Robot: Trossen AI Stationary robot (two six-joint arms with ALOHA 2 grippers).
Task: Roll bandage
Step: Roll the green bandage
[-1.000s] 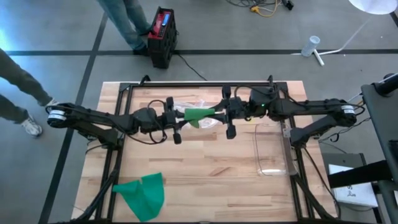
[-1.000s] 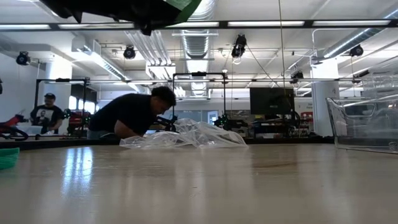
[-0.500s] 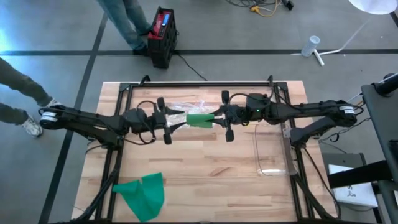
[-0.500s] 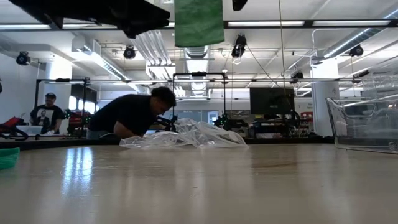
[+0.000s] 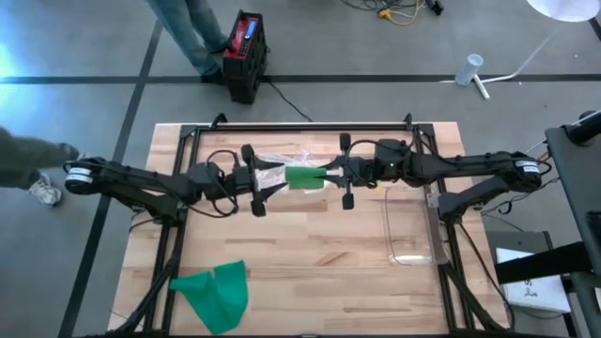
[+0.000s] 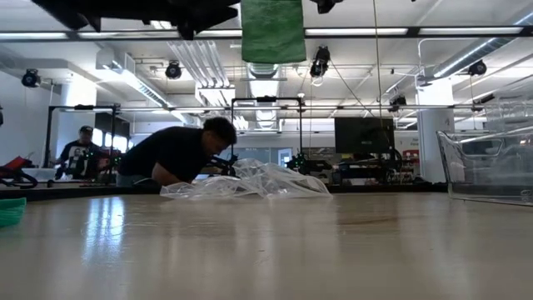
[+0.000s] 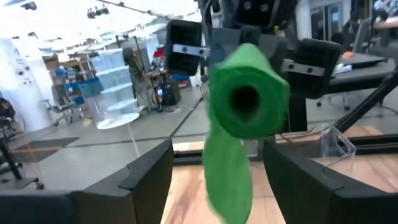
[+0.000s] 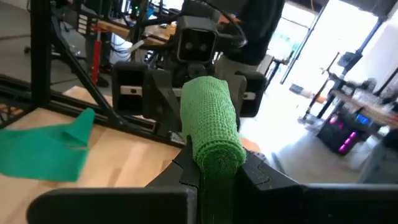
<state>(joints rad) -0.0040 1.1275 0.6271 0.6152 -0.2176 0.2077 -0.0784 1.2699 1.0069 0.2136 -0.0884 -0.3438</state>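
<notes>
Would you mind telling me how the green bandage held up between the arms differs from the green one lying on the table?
The held bandage is wound into a compact roll; the loose bandage lies spread flat and creased. The held bandage is up in the air, pinched by the right gripper, while the loose bandage rests untouched near the table's front-left corner. Both are green, but the loose one is a bluer shade.

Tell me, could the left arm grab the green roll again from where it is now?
Probably yes. The left gripper is open and faces the roll end-on, its fingers apart on either side with nothing between. The right gripper holds the roll's other end in the air.
</notes>
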